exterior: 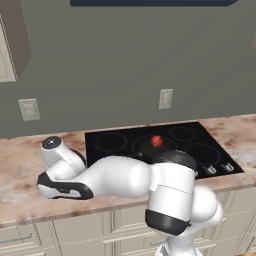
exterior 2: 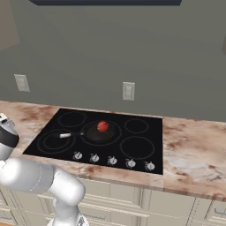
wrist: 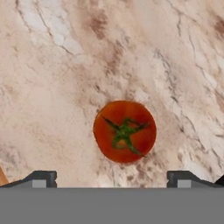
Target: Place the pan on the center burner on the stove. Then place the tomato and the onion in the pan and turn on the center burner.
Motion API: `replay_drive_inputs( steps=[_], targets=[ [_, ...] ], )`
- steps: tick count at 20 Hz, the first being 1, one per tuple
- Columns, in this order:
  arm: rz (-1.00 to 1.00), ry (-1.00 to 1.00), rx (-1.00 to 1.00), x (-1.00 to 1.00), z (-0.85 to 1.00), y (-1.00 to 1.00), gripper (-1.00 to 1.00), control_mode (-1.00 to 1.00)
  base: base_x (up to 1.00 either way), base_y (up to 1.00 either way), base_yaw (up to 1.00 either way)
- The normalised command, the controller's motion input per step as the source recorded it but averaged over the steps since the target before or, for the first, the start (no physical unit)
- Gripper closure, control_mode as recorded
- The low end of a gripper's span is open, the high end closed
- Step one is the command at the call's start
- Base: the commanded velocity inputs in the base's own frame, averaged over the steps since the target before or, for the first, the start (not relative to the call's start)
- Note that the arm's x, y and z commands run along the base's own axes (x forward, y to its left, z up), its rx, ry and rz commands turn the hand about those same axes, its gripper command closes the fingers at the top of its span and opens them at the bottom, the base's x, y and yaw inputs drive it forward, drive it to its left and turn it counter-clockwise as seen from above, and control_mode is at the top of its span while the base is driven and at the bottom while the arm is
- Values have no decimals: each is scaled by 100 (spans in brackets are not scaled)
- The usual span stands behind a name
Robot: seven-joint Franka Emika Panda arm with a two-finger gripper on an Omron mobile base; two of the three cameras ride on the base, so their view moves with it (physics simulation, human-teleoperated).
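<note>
— Where's the arm?
— I've got it bent low left over the surface (exterior: 20,165), jaws wide apart, empty, above the tomato (wrist: 124,131).
— Pan (exterior 2: 100,133)?
— On the stove (exterior 2: 145,132) center, onion (exterior 2: 103,126) inside.

The arm (exterior: 125,177) reaches low left, end effector (wrist: 112,178) spread wide.

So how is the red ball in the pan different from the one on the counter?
The onion sits in the pan on the stove; the tomato lies on the bare marble counter, right below the open claw. The onion looks plain pinkish red with a pale sheen; the tomato is orange-red with a green star-shaped stem patch on top. Both are small, round and reddish.
</note>
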Motion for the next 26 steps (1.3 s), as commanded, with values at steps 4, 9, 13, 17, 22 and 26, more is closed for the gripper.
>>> replay_drive_inputs(
  steps=[4, 9, 13, 17, 22, 26],
  targets=[
    [2, 0, 0, 0, -6, 1, -100, -100, 0, 0, 0],
    [2, 0, 0, 0, -7, 0, -100, -100, 0, 0, 0],
    [2, 0, 0, 0, -5, 0, -100, -100, 0, 0, 0],
    [1, 0, 0, 3, -2, 0, -100, -100, 0, 0, 0],
    [1, 0, 0, 7, -3, 0, -100, -100, 0, 0, 0],
    [1, 0, 0, 10, -4, 0, -100, -100, 0, 0, 0]
  ],
)
